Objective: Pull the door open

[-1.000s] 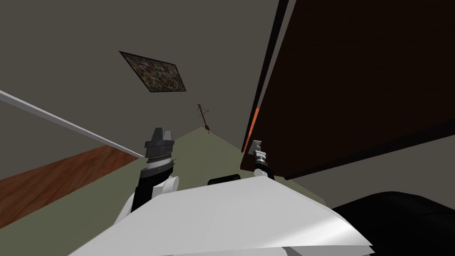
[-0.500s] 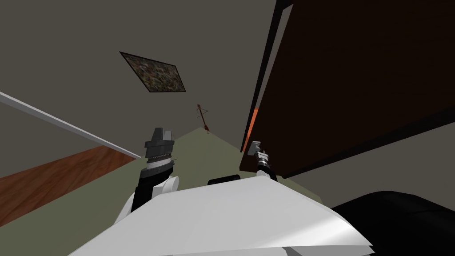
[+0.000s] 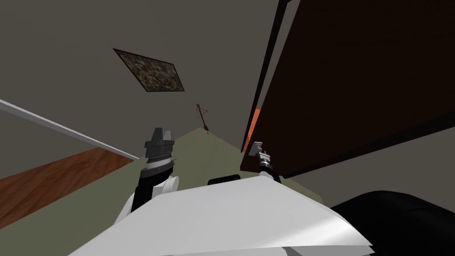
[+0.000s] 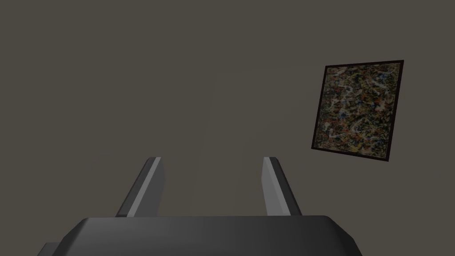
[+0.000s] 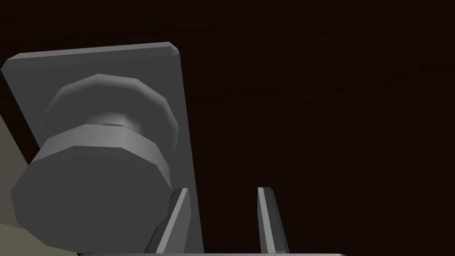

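Head shifted, right hand beside part-hidden knob

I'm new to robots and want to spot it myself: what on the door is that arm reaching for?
Find the big dark brown door on the robot's right. Near its edge sits a flat grey plate, and from it juts the knob: grey, round and faceted, the only bulge there, beside the fingers of the right gripper.
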### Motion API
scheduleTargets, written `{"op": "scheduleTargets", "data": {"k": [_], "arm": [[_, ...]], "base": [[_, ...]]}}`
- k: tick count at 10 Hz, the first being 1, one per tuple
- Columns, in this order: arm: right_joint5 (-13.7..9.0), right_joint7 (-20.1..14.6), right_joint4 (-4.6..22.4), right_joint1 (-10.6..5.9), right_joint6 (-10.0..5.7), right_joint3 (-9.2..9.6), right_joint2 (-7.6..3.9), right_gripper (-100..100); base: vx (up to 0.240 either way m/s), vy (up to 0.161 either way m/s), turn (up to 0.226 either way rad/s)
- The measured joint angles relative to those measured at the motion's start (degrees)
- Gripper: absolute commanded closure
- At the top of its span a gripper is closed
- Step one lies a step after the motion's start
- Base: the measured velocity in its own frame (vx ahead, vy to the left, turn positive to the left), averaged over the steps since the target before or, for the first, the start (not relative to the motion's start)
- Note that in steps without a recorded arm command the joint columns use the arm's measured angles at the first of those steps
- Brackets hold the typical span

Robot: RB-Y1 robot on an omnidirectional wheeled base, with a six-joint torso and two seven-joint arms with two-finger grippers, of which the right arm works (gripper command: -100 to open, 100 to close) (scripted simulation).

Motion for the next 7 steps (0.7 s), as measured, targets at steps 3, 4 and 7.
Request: {"op": "scheduleTargets", "data": {"k": [3, 4, 7], "arm": [[-1.3, 1.1, -2.2, 1.58, 1.69, -0.44, 0.14, -100], [-1.5, 0.8, -2.3, 2.0, 1.66, -0.21, -0.3, -100], [-2.3, 1.1, -2.9, 2.26, 2.65, -0.77, -0.43, -100]], "base": [[0.039, 0.018, -0.024], [0.033, 0.013, -0.009], [0.01, 0.003, -0.004]]}}
